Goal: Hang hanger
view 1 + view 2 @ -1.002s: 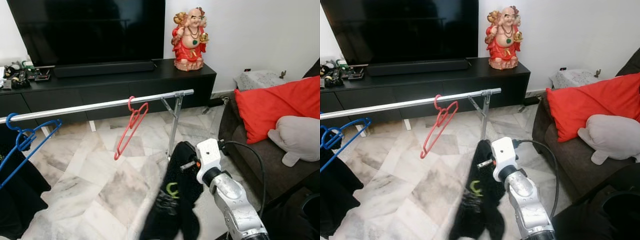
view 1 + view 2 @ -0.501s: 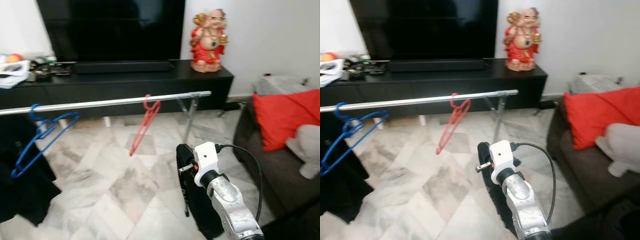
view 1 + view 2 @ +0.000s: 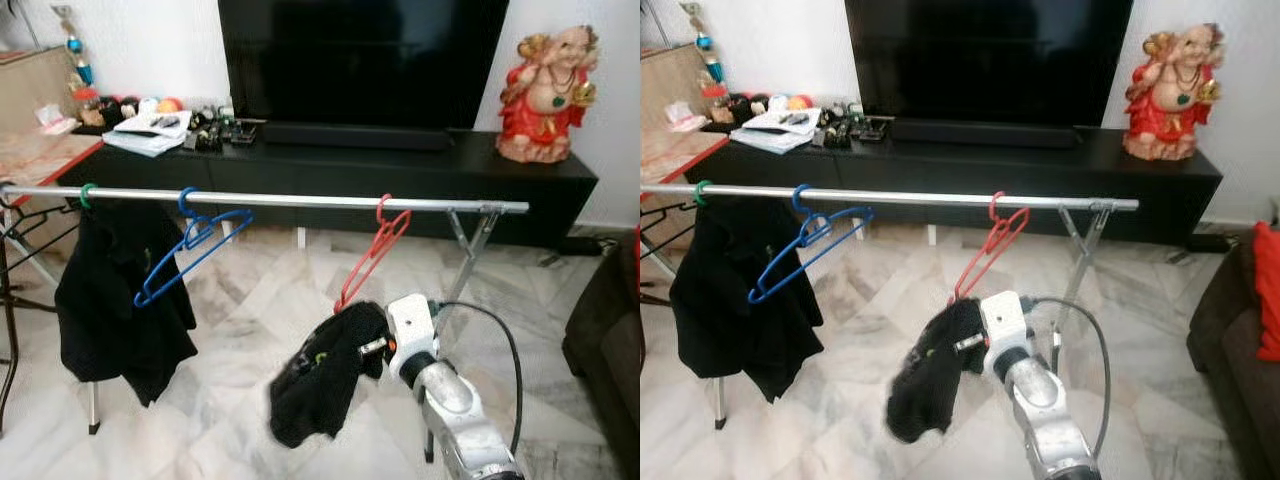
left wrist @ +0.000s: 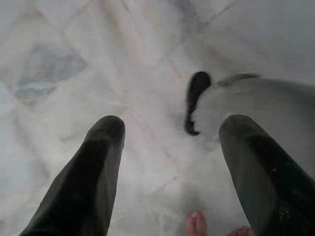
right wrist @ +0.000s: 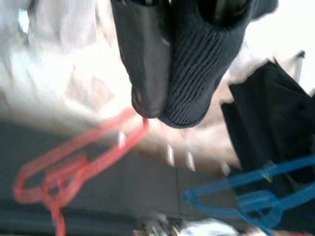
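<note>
A silver clothes rail (image 3: pixel 290 201) runs across the room at chest height. On it hang a red hanger (image 3: pixel 372 256), a blue hanger (image 3: pixel 190 256) and a black garment (image 3: pixel 120 300) on a green hook. My right gripper (image 3: pixel 368 346) is below the red hanger, shut on a black knitted garment (image 3: pixel 318 372) that bunches out to its left. In the right wrist view the knit (image 5: pixel 197 73) wraps one finger of the gripper (image 5: pixel 170 105); whether a hanger is inside the cloth I cannot tell. My left gripper (image 4: pixel 172 125) hangs open over the marble floor.
A black TV cabinet (image 3: pixel 420 165) with a large TV stands behind the rail, with a red figurine (image 3: pixel 550 95) on its right end. A dark sofa (image 3: pixel 612 340) is at the right edge. A table (image 3: pixel 40 158) is at the far left. Bare toes (image 4: pixel 197 225) show by the left gripper.
The camera has turned left, bringing more of the blue hanger, the hung black garment and the rail's left part into view. The held garment has swung out to the left of my right gripper.
</note>
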### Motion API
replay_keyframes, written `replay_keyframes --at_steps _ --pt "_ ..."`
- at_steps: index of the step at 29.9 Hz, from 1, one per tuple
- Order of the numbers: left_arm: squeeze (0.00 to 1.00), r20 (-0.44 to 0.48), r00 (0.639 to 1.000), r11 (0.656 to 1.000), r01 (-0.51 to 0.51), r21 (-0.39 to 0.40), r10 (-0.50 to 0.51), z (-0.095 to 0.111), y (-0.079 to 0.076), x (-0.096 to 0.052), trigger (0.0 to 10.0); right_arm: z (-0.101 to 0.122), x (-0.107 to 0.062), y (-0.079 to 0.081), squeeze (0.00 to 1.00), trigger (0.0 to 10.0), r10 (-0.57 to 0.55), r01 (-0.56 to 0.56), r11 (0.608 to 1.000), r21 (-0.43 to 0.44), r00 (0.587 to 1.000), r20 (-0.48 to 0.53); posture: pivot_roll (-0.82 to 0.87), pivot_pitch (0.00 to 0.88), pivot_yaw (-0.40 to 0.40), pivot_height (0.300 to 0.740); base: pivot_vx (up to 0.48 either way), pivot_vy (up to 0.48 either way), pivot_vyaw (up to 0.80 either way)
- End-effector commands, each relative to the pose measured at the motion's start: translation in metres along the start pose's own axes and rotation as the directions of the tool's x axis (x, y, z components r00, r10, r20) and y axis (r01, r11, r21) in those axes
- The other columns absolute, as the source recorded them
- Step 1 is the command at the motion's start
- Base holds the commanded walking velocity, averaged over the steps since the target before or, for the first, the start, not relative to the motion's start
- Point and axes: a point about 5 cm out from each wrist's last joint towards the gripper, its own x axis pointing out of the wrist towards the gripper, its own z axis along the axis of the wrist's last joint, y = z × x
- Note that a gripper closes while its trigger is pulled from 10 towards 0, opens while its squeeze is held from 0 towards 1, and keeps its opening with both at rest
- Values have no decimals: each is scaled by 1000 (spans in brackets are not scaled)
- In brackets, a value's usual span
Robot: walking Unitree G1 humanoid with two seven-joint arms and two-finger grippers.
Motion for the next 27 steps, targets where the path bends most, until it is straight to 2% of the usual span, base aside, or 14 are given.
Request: replay_keyframes --at_steps 1,2,3,6,8,11,12,13,14,15,18,24,27 --pt "0 26 1000 1000 -8 19 8 4 4 0 10000 -4 2 -1 0 10000 -36 36 999 27 999 -8 127 0 17 740 0 0 0" --pt "0 39 999 1000 -9 20 8 5 4 0 10000 -10 1 -4 0 10000 -69 71 996 56 997 -34 127 0 17 740 0 0 0" --pt "0 74 997 999 -15 35 13 8 4 0 10000 -26 -1 -10 0 10000 -140 152 981 120 984 -107 128 0 19 740 0 0 0" --pt "0 123 992 999 -29 46 24 11 4 -1 10000 -45 -6 -14 0 10000 -201 231 957 175 964 -176 125 0 21 740 0 0 0" --pt "0 126 992 998 -30 46 24 12 4 -1 10000 -46 -7 -14 0 10000 -203 235 956 179 963 -180 125 0 21 740 0 0 0" --pt "0 182 983 997 -40 63 28 16 4 -2 10000 -63 -15 -18 0 10000 -257 308 929 204 936 -241 125 0 23 740 0 0 0" --pt "0 300 954 998 -32 59 13 46 12 -2 10000 -73 -20 -20 0 10000 -278 340 915 218 922 -271 129 0 21 740 0 0 0" --pt "0 300 954 998 -32 59 13 46 12 -2 10000 -73 -20 -20 0 10000 -278 340 915 218 922 -271 129 0 21 740 0 0 0" --pt "0 452 892 988 -88 128 20 91 25 -7 10000 -80 -23 -20 0 10000 -284 358 903 236 912 -298 129 0 21 740 0 0 0" --pt "0 502 865 987 -95 133 15 105 26 -10 10000 -85 -25 -20 0 10000 -286 370 893 256 906 -313 129 0 20 740 0 0 0" --pt "0 548 836 988 -87 130 2 114 20 -13 10000 -94 -30 -20 0 10000 -297 398 876 273 890 -346 138 0 18 740 0 0 0" --pt "0 578 815 992 -31 125 -47 117 12 -14 10000 -98 -32 -17 0 10000 -289 392 878 275 891 -349 120 0 26 740 0 0 0" --pt "0 603 795 993 -8 119 -66 121 10 -18 10000 -103 -36 -21 0 10000 -319 432 856 283 873 -368 122 0 28 740 0 0 0"
